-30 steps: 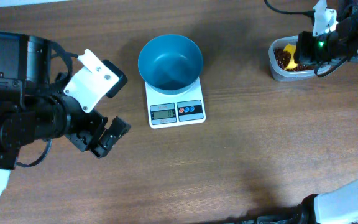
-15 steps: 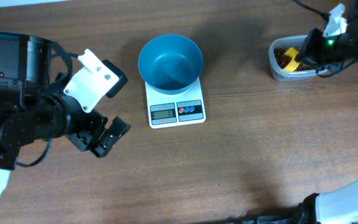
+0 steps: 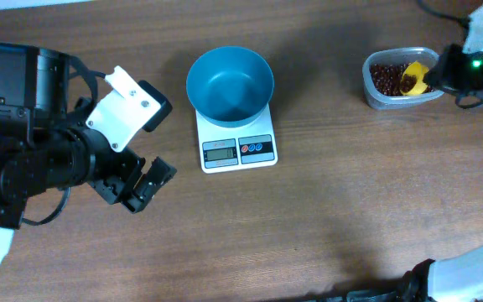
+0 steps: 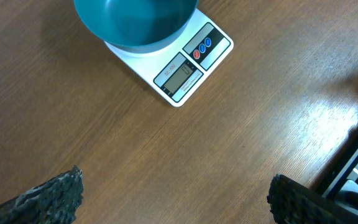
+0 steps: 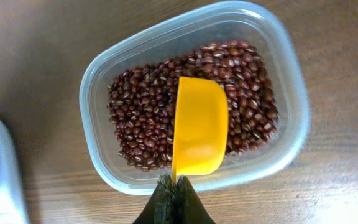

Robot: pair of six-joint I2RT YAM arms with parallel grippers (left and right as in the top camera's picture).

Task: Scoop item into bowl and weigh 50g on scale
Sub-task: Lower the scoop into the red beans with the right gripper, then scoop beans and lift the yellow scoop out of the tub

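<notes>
Overhead: the blue bowl [image 3: 230,82] sits empty on the scale [image 3: 237,151] at mid-table. The beans [image 3: 384,77] are all in the clear tub [image 3: 376,99], far right. The yellow scoop [image 3: 414,77] has slid from the tub's left side to its right over the last second.

Left wrist: your left gripper [image 3: 148,186] is spread wide, holding nothing, near-left of the scale.

Right wrist: your right gripper [image 5: 174,200] is clamped on the scoop's handle, and the overhead view shows beans in the scoop. You're at the scooping step: dig in, lift level, then carry left to the bowl.
</notes>
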